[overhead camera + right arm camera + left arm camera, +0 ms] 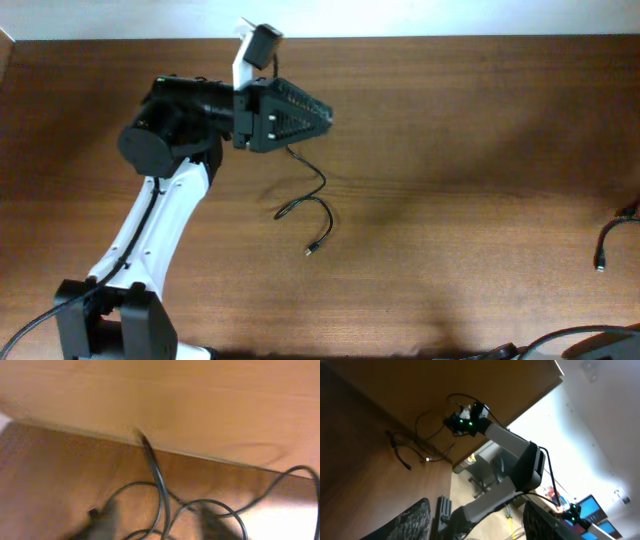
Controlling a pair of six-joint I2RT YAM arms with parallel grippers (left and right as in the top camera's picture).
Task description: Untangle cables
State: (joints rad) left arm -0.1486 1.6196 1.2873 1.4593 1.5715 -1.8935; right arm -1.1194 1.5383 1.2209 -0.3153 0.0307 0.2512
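One thin black cable [318, 183] lies on the brown table, running from under my left gripper [305, 115] down through a loop to a small plug end [311, 249]. The left gripper is open and empty, its fingers wide apart in the left wrist view [480, 522]. More black cables [603, 245] lie at the table's right edge. They also show in the left wrist view [402, 455], next to my right gripper [465, 422]. In the blurred right wrist view, cable loops [160, 495] lie between the right gripper's [157, 522] spread fingers.
The left arm's white link and black base [150, 230] stand at the front left. The table's far edge [450, 38] meets a white surface. Beyond the right table edge, the left wrist view shows an office chair [487, 472] and monitors [592, 507].
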